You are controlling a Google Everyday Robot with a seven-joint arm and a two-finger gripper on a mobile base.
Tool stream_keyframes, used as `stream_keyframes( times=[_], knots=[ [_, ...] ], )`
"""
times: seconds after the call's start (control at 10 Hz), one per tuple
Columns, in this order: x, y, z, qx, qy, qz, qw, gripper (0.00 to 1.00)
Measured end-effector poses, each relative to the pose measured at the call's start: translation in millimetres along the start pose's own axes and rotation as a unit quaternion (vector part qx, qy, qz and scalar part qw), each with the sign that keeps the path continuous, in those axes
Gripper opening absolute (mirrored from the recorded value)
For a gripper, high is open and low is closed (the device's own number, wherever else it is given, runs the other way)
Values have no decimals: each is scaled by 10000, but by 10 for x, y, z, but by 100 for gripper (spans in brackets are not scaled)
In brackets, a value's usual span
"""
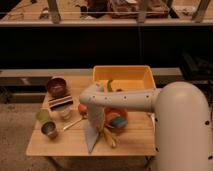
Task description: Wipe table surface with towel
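End effector (95, 121) at frame centre, clenched on the pale grey cloth towel (92, 137), which hangs onto the light wooden worktop (60, 145). Risk: sweeping left could knock the small metal cup (49, 130) or silver spoon (73, 124); yellow banana (109, 138) touches the towel.

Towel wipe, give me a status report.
Gripper low over table centre. Towel hanging from it, touching wood. Banana right beside towel, cups at left.
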Motion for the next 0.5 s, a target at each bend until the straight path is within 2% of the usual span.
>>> stream_keyframes(
  times=[0.2,0.4,0.5],
  knots=[
    [100,-383,-85,162,-91,-3,9998,0],
    [30,-725,-125,222,-117,-248,9994,0],
    [-17,-818,-131,250,-141,-370,9989,0]
  ],
)
